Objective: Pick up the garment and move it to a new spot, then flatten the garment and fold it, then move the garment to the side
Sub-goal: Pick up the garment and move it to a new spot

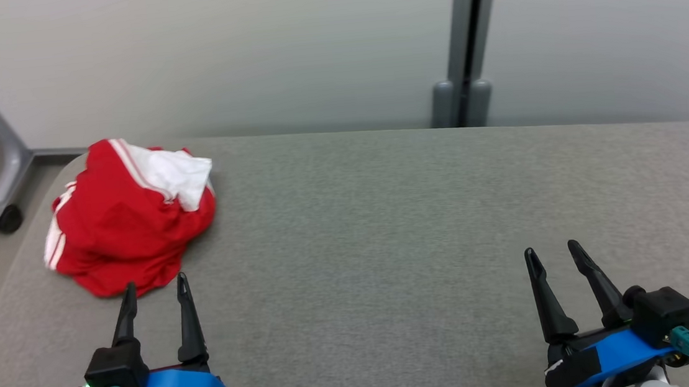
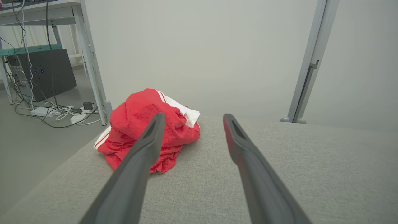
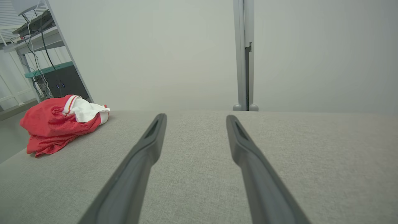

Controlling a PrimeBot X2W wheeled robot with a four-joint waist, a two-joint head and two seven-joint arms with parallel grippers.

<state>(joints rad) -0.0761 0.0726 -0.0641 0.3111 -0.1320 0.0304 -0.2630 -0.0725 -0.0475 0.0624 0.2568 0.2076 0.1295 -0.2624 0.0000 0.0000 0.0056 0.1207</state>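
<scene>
We hold both arms low at the near edge of the grey surface (image 1: 386, 246). The wrists are cut off by the bottom of the head view, and the fingers point away from us. Our left gripper (image 1: 156, 282) has its fingers spread apart, tips just short of the garment (image 1: 129, 225). Our right gripper (image 1: 551, 248) is spread the same way, well apart from the garment. The garment is red with white stripes and a white patch, and lies crumpled at the far left corner of the surface. We cannot tell its kind or which part is which. In the left wrist view one finger (image 2: 149, 146) covers part of it. Beyond stand a pale wall (image 1: 245, 52) and a grey post (image 1: 465, 39).
</scene>
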